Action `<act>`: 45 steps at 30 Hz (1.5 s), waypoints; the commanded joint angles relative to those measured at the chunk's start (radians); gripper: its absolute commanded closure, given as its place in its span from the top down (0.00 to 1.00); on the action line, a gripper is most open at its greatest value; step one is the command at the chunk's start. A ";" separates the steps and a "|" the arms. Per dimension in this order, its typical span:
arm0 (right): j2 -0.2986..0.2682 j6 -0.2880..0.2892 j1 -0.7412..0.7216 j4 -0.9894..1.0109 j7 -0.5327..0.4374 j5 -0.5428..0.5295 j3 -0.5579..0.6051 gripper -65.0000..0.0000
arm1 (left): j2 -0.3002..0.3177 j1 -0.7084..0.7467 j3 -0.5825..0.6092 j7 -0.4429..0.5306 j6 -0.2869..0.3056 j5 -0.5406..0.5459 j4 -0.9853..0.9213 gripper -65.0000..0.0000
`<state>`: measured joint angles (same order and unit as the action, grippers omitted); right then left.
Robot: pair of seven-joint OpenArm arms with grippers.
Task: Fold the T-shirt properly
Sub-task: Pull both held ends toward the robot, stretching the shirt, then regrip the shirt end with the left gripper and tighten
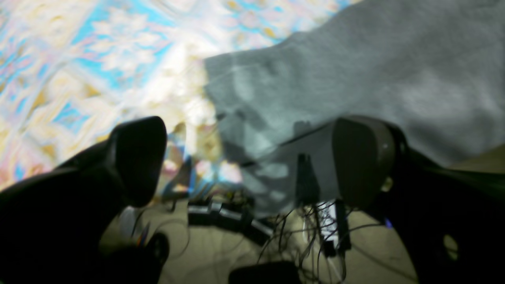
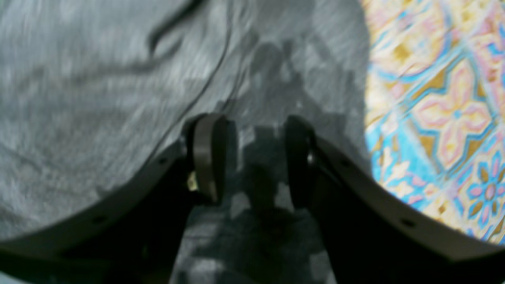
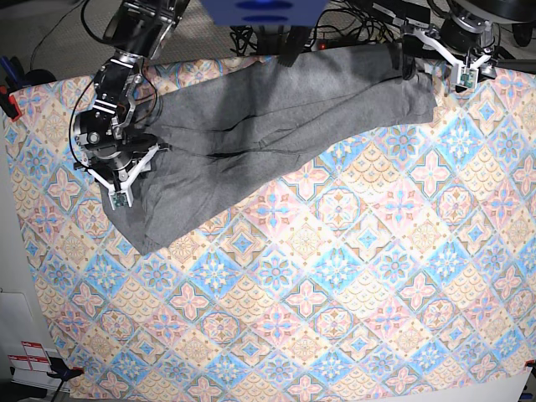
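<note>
Grey T-shirt point(image 3: 251, 138): lies crumpled in a long band across the far part of the table, from the far right edge to the left side
Tablecloth point(image 3: 335, 276): pastel diamond pattern, under the shirt
Left gripper point(image 1: 252, 161): jaws spread wide, nothing between them, over the shirt's end at the table's far edge
Right gripper point(image 2: 254, 157): jaws partly apart above grey fabric; holding or not, cannot tell
Cables point(image 1: 315, 232): tangled on the floor beyond the table edge

A pastel pink, blue and orange diamond-patterned tablecloth point(image 3: 335, 276) covers the surface. Black cables point(image 3: 251, 35) tangle on the floor past its far edge, and red-and-white labels point(image 3: 30, 354) sit at the near-left corner.
</note>
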<state>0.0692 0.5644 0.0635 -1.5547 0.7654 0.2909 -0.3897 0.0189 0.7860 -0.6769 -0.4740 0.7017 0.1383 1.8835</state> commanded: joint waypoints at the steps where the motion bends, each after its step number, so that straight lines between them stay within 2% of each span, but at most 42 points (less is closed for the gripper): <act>1: -0.007 -0.005 -0.017 -0.016 -0.019 -0.002 0.002 0.37 | 0.002 0.014 -0.028 0.018 -0.004 0.016 0.009 0.99; 5: -0.007 -0.005 -0.017 -0.016 -0.019 -0.002 0.004 0.37 | 0.005 0.013 -0.040 0.018 -0.004 0.010 -0.015 0.99; 9: -0.009 -0.005 -0.015 -0.016 -0.019 -0.002 0.016 0.36 | 0.010 -0.046 -0.040 0.018 -0.004 -0.001 -0.134 1.00; 14: -0.010 -0.005 -0.008 -0.017 -0.021 -0.002 0.016 0.36 | 0.010 -0.121 -0.040 0.021 -0.004 -0.078 -0.262 1.00; 23: -0.010 -0.005 -0.003 -0.025 -0.021 0.000 0.016 0.36 | 0.002 -0.222 -0.033 0.018 -0.004 -0.167 -0.370 1.00; 27: -0.010 -0.005 -0.001 -0.025 -0.022 0.000 0.016 0.36 | 0.002 -0.236 -0.024 0.018 -0.004 -0.167 -0.391 1.00; 36: -0.010 -0.005 -0.003 -0.025 -0.022 0.000 0.016 0.36 | 0.000 -0.228 0.113 0.011 -0.004 -0.156 -0.393 0.99; 39: -0.010 -0.005 -0.003 -0.026 -0.022 0.000 0.016 0.36 | -0.004 -0.230 0.158 -0.068 -0.004 -0.148 -0.387 0.99; 45: -0.012 -0.005 -0.001 -0.026 -0.022 0.000 0.016 0.36 | 0.003 -0.222 0.173 -0.087 -0.004 -0.059 -0.382 0.99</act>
<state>0.0662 0.5640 0.0727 -1.5581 0.7605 0.2981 -0.3737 0.0471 0.5518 -0.5381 -0.4576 0.6201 0.0616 1.5169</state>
